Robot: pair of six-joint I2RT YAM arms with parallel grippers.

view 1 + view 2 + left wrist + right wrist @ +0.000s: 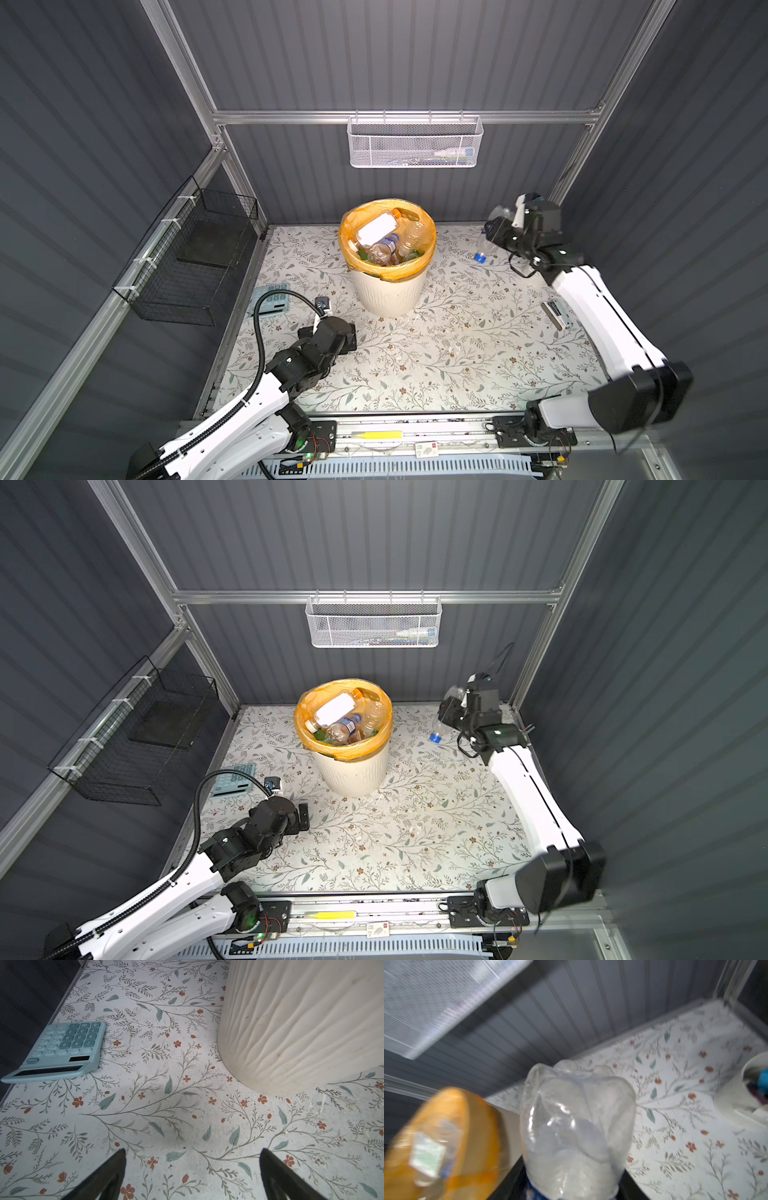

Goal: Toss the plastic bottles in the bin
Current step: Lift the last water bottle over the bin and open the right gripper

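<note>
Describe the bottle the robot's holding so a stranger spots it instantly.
Find the cream ribbed bin with the orange liner. Right of it in both top views, the right pincer grips a clear crumpled bottle. Unlike those in the bin, it hangs airborne, blue cap down.

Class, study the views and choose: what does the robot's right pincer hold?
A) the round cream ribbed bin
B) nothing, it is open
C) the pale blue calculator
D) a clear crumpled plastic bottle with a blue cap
D: the right pincer is shut on the clear crumpled plastic bottle with a blue cap, whose cap end hangs below it in both top views.
</note>
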